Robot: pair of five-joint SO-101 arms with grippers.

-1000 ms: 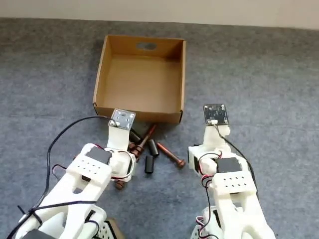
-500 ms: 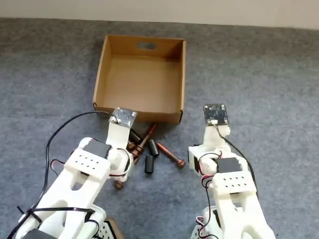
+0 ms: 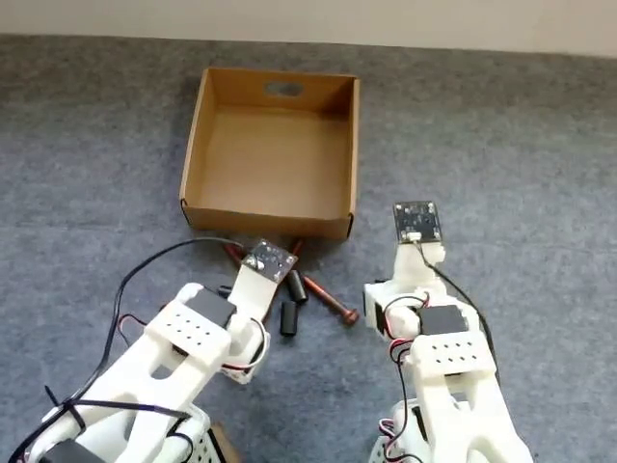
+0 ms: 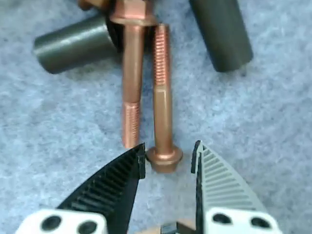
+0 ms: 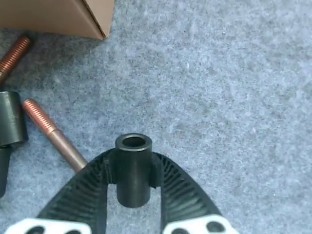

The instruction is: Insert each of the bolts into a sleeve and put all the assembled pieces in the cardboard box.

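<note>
My left gripper (image 4: 168,152) is open, low over the carpet, with the flanged head of a copper bolt (image 4: 163,117) between its fingertips. A second copper bolt (image 4: 131,87) lies beside it, with a narrow gap between their shafts. Two dark sleeves (image 4: 73,45) (image 4: 220,30) lie past the bolts. My right gripper (image 5: 132,158) is shut on a black sleeve (image 5: 133,170), its hollow end facing outward. In the high view the cardboard box (image 3: 193,145) stands open at the back, and a bolt (image 3: 328,302) and a sleeve (image 3: 287,318) lie between the arms.
Close to my right gripper lie another bolt (image 5: 53,136) and a black sleeve (image 5: 9,124), with the box corner (image 5: 53,14) beyond. The left arm's black cable (image 3: 145,275) loops over the grey carpet. Open carpet (image 3: 521,174) spreads right of the box.
My left arm has swung to the right over the pile of bolts in front of the box. The right arm has kept still with its sleeve.
</note>
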